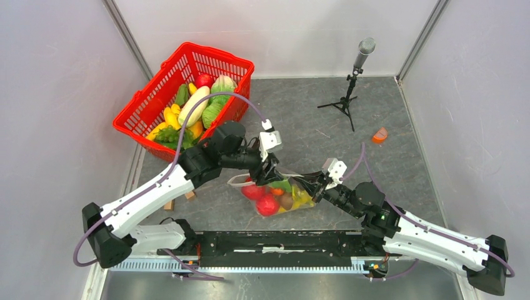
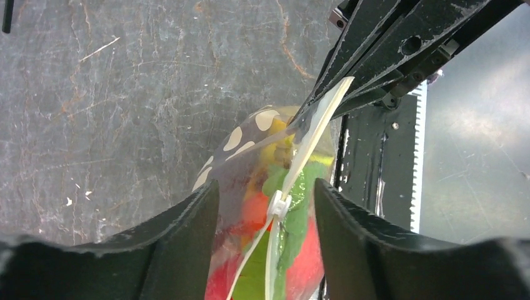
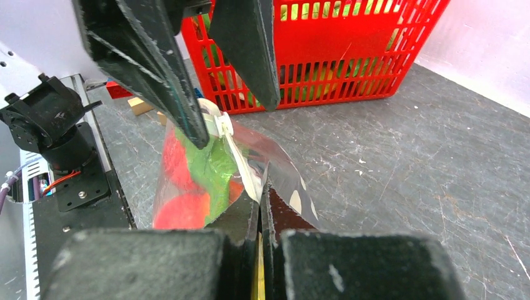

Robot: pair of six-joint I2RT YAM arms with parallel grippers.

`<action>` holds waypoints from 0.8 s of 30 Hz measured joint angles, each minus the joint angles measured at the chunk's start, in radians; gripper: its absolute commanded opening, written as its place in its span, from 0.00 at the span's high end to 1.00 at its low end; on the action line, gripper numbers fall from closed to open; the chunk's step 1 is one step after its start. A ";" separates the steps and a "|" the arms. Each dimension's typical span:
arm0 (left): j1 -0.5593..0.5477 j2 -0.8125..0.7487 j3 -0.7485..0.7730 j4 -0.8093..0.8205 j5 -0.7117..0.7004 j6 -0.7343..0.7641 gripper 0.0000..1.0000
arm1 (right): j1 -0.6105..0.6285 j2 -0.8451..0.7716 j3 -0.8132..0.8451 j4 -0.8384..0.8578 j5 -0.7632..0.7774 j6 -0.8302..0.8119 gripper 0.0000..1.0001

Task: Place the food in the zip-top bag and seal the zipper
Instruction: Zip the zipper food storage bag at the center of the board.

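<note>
– So, what's the floor of this booth like?

– One dark grey table [image 1: 400,169], scuffed and scratched, boxed in by pale walls [image 1: 56,94] on three sides.

– What else is on it?

– One red basket [image 1: 140,103] in the far left corner, heaped with toy produce [image 1: 200,103]. One microphone [image 1: 364,50] on a small tripod at the back right, one orange piece [image 1: 379,134] lying near it, and two wooden blocks [image 1: 169,204] beside the left arm.

– And the bag?

– One zip-top bag [image 2: 244,134], held up near the middle of the near edge, between the two arms. The food [image 1: 267,204] is inside: at least two red round pieces, some green and yellow. I can't count the rest through the plastic.

– Are both grippers on it?

– The right gripper [image 3: 259,187] is clamped tight on one end of the zipper [image 2: 312,134]. The left gripper [image 2: 265,187] stands apart, fingers straddling the strip where a small white slider [image 2: 278,204] sits. It has hold of nothing.

– Anything blocking your view?

– The left arm's wrist covers the bag's far end from above.
</note>
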 measured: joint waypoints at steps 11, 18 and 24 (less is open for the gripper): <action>0.001 0.018 0.003 -0.040 0.047 0.093 0.85 | 0.000 -0.013 0.000 -0.011 0.001 -0.003 1.00; 0.001 -0.005 0.003 -0.089 0.041 0.141 0.90 | 0.000 -0.032 -0.008 -0.024 0.050 0.003 1.00; 0.012 -0.042 -0.005 -0.138 0.005 0.164 0.90 | 0.004 -0.089 -0.023 -0.031 0.129 0.030 1.00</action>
